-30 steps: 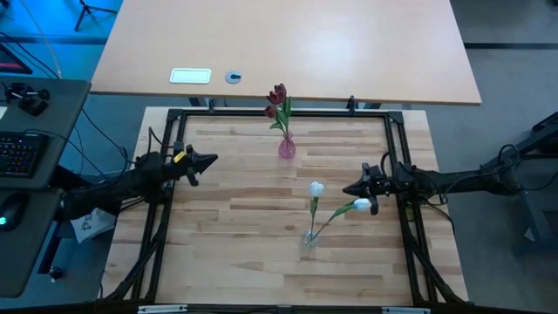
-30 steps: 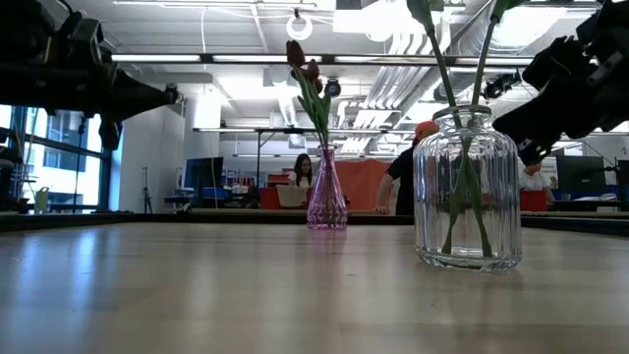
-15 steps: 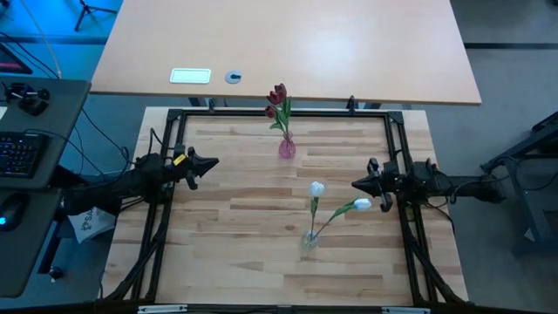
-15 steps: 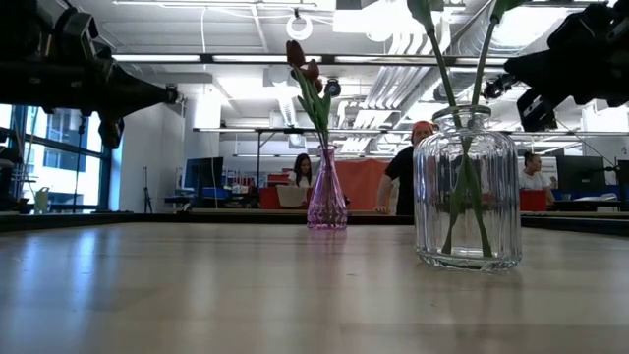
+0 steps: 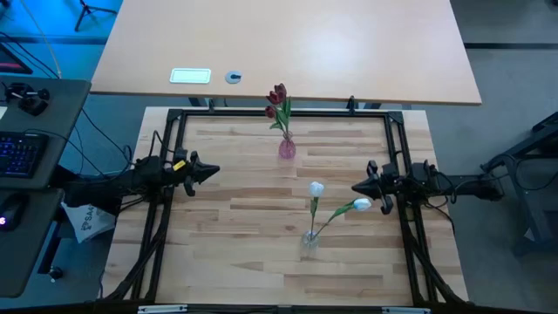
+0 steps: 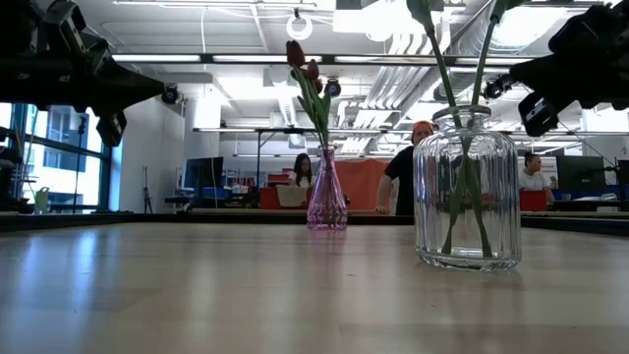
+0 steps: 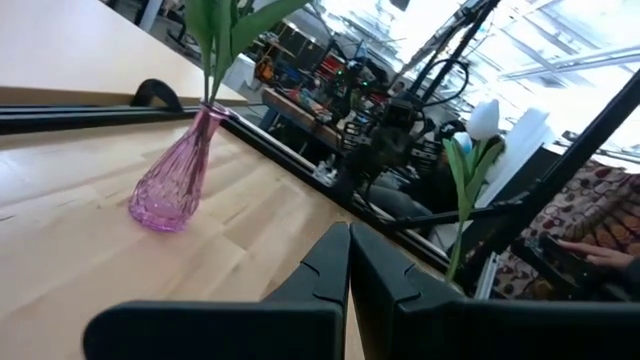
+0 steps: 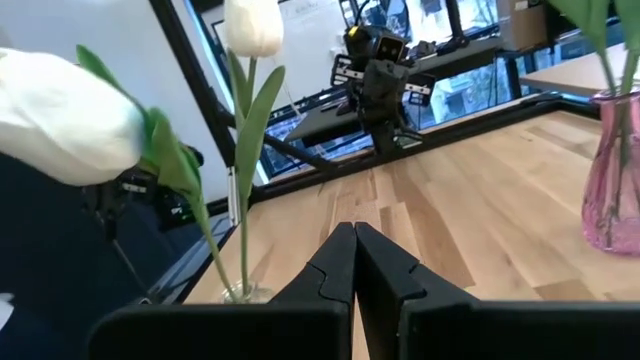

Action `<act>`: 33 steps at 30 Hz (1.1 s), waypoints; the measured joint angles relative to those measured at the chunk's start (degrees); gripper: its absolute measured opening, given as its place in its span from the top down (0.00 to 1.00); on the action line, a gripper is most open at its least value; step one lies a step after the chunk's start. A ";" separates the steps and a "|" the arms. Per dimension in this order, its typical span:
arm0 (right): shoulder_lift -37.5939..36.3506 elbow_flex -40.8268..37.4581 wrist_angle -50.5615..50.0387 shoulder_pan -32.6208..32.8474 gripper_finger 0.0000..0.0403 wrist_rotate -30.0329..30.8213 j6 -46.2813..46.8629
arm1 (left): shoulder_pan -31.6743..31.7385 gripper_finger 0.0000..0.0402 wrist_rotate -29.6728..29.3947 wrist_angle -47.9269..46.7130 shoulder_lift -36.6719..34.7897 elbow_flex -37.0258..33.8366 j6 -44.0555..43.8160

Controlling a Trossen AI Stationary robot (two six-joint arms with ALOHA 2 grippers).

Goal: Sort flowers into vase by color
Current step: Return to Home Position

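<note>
Two white tulips (image 5: 316, 188) (image 5: 361, 205) stand with their stems in a clear ribbed glass vase (image 5: 309, 238) (image 6: 467, 192) near the table's middle. Dark red tulips (image 5: 277, 96) stand in a pink glass vase (image 5: 286, 147) (image 6: 326, 197) toward the far edge. My left gripper (image 5: 214, 171) (image 7: 348, 262) hovers shut above the table's left side, pointing right. My right gripper (image 5: 353, 187) (image 8: 354, 262) hovers shut at the right side, pointing left, just right of the leaning white tulip (image 8: 70, 120). Neither touches anything.
A black metal frame (image 5: 279, 113) borders the wooden table. Beyond the far edge stands another table with a white plate (image 5: 190, 76) and a small round object (image 5: 233, 77). People (image 6: 403, 172) show in the room behind.
My right gripper has drawn back toward the table's right edge, away from the leaning white tulip, and levelled out. My left gripper has shifted slightly toward the near edge. The flowers and vases have stayed put.
</note>
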 joint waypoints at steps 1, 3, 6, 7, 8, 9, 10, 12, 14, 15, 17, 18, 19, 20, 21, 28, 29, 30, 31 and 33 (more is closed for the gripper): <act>0.00 0.00 -0.11 0.31 1.00 0.00 0.00 | -0.06 1.00 0.00 0.02 0.00 0.00 0.00; 0.00 0.00 -0.09 0.85 1.00 0.00 0.00 | -0.17 1.00 0.00 0.02 0.00 0.00 0.00; 0.24 0.00 -0.09 1.49 1.00 -0.02 0.00 | -0.15 1.00 0.00 0.02 0.00 0.00 0.00; 0.42 0.00 -0.10 1.50 1.00 -0.01 0.00 | -0.15 1.00 0.00 0.02 0.00 0.00 0.00; 0.59 0.00 -0.12 1.50 1.00 0.00 0.00 | -0.15 1.00 0.00 0.02 0.00 -0.02 0.00; 0.68 0.00 -0.13 1.50 1.00 0.00 0.00 | -0.19 1.00 0.00 0.02 0.00 -0.02 0.00; 0.68 0.00 -0.13 1.50 1.00 0.00 0.00 | -0.26 1.00 0.00 0.02 0.00 -0.02 0.00; 0.70 0.00 -0.13 1.50 1.00 0.00 0.00 | -0.26 1.00 0.00 0.03 0.00 -0.02 0.00; 0.72 0.00 -0.13 1.50 1.00 0.00 0.00 | -0.26 1.00 0.00 0.02 0.00 -0.02 0.00; 0.72 0.00 -0.13 1.50 1.00 0.00 0.00 | -0.26 1.00 0.00 0.03 0.00 -0.02 0.00; 0.72 0.00 -0.13 1.50 1.00 0.00 0.00 | -0.26 1.00 0.00 0.04 0.00 -0.04 0.00; 0.72 0.00 -0.13 1.50 1.00 0.00 0.00 | -0.26 1.00 0.00 0.04 0.00 -0.04 0.00; 0.72 0.00 -0.13 1.50 1.00 0.00 0.00 | -0.26 1.00 0.00 0.04 0.00 -0.04 0.00; 0.72 0.00 -0.13 1.50 1.00 0.00 0.00 | -0.26 1.00 0.00 0.04 0.00 -0.04 0.00; 0.72 0.00 -0.13 1.50 1.00 0.00 0.00 | -0.26 1.00 0.00 0.04 0.00 -0.04 0.00; 0.74 0.00 -0.15 1.50 1.00 0.00 0.00 | -0.26 1.00 0.00 0.02 0.00 -0.04 2.04; 0.74 0.00 -0.15 1.50 1.00 0.00 0.00 | -0.37 1.00 0.35 0.01 0.00 -0.04 5.30; 0.74 0.00 -0.15 1.50 1.00 0.00 0.00 | -0.83 1.00 1.11 -0.02 0.00 -0.04 9.34; 0.74 0.00 -0.15 1.50 1.00 0.00 0.00 | -1.78 1.00 1.99 -0.01 0.00 -0.04 13.33; 0.74 0.00 -0.15 1.50 1.00 0.00 0.00 | -3.76 1.00 2.80 -0.49 0.00 -0.04 21.37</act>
